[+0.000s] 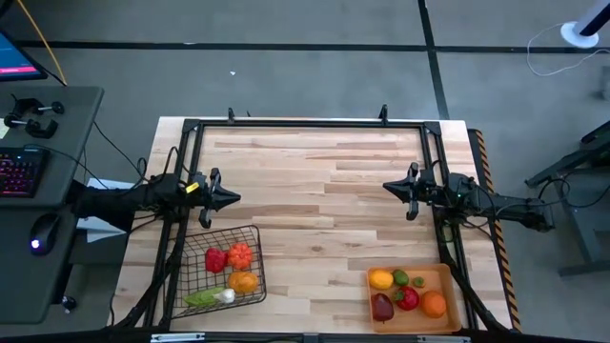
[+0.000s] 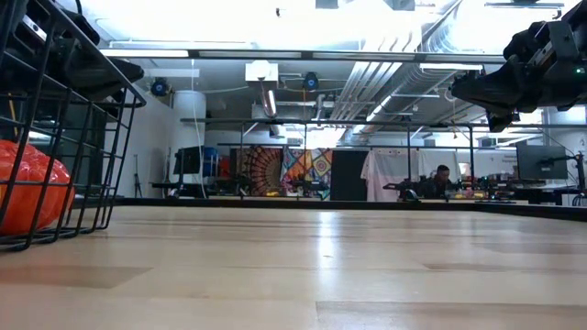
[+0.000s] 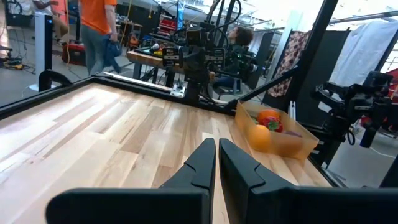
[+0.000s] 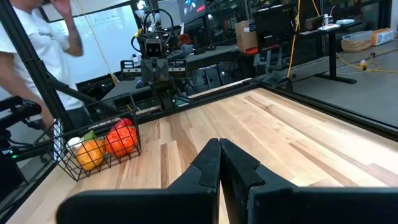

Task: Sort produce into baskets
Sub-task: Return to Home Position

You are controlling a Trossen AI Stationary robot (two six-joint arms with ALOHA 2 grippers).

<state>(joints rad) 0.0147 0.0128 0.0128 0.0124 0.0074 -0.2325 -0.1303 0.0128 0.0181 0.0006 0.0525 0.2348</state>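
We found the left gripper (image 1: 232,198) and the right gripper (image 1: 391,188) each pressed together over the table (image 1: 315,171) (near opposite sides), with the produce (image 1: 239,255) lying in the black wire basket (image 1: 193,246) and orange tray (image 1: 456,297).

Produce (image 1: 239,254) lies in the wire basket (image 1: 221,232) left and tray (image 1: 449,277) right.
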